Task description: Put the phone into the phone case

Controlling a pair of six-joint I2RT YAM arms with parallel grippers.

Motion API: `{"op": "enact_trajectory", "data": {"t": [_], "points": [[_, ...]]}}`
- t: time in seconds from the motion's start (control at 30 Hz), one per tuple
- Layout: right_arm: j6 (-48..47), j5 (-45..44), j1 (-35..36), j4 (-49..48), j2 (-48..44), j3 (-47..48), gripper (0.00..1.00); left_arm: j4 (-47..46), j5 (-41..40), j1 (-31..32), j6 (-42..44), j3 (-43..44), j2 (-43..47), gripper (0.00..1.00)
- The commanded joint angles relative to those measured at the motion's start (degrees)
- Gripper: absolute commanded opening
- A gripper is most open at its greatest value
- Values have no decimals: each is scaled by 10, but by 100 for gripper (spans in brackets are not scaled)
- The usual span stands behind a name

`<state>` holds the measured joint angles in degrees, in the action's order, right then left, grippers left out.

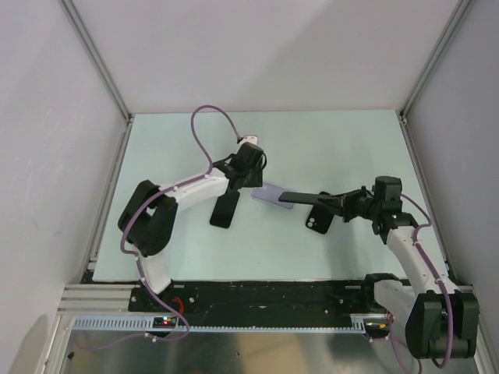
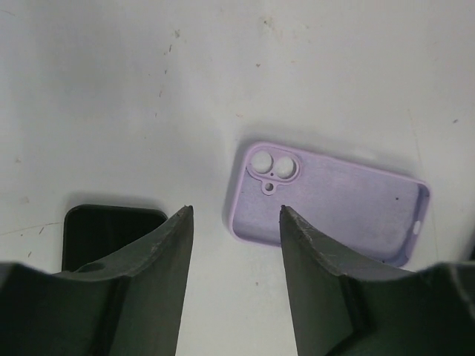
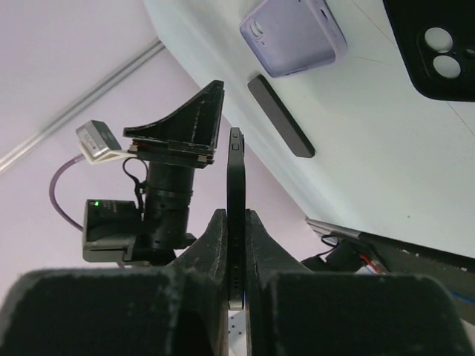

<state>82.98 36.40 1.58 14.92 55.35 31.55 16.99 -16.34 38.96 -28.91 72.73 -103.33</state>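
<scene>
A lilac phone case [image 1: 269, 196] lies open side up at mid table; it also shows in the left wrist view [image 2: 326, 204] and the right wrist view [image 3: 293, 33]. My right gripper [image 1: 334, 202] is shut on a black phone [image 1: 300, 198] and holds it above the table, its free end over the lilac case's right end. In the right wrist view the phone [image 3: 236, 193] is edge-on between the closed fingers of my right gripper [image 3: 236, 222]. My left gripper [image 1: 248, 181] is open and empty, just above the lilac case's near-left corner; its fingers straddle the case's left edge in the left wrist view [image 2: 236, 211].
A second black phone [image 1: 224, 210] lies flat on the table left of the lilac case, under the left arm [image 2: 111, 230]. A black case [image 1: 318, 216] with camera holes [image 3: 438, 44] lies below the right gripper. Grey walls and rails enclose the table.
</scene>
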Motion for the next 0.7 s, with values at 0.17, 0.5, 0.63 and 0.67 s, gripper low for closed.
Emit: {"op": "enact_trajectory", "data": {"t": [0.17, 0.5, 0.63, 0.67], "points": [[9, 39, -50, -27, 6, 51, 0, -5, 7, -3, 41, 38, -53, 50], [-72, 50, -81, -50, 36, 51, 0, -7, 43, -3, 67, 35, -92, 45], [-114, 48, -81, -58, 43, 51, 0, -9, 46, -3, 66, 31, -102, 40], [-124, 47, -81, -61, 45, 51, 0, -10, 47, -3, 65, 29, -102, 39]]}}
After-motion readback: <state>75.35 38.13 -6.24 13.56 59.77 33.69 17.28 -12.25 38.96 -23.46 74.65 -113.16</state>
